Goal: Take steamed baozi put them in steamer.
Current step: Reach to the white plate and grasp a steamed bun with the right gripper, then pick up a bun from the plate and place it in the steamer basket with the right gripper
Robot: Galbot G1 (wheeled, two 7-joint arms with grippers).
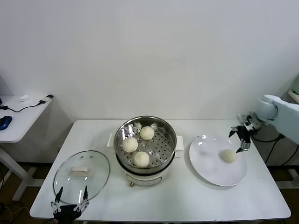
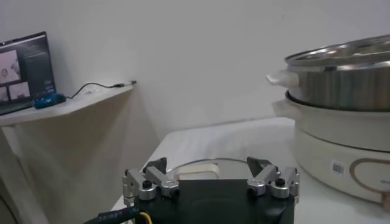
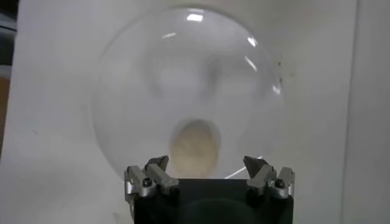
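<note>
I'm lining up my right gripper (image 3: 207, 170), jaws spread wide and empty, on the last baozi (image 3: 195, 146).

It's lying straight ahead between the jaws on the plate (image 1: 210, 170); three others are sitting in the steamer (image 1: 166, 128). My left gripper (image 1: 71, 198), also open, is waiting far off by the glass lid (image 1: 96, 179).

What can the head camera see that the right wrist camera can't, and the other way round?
Of the two, only the head view shows the steamer with three baozi in it, the glass lid, the side desk and the left gripper, open near the table's front edge by the lid. Only the right wrist view looks straight between the right gripper's open fingers. Both show the plate holding the last baozi and the right gripper beside it.
</note>
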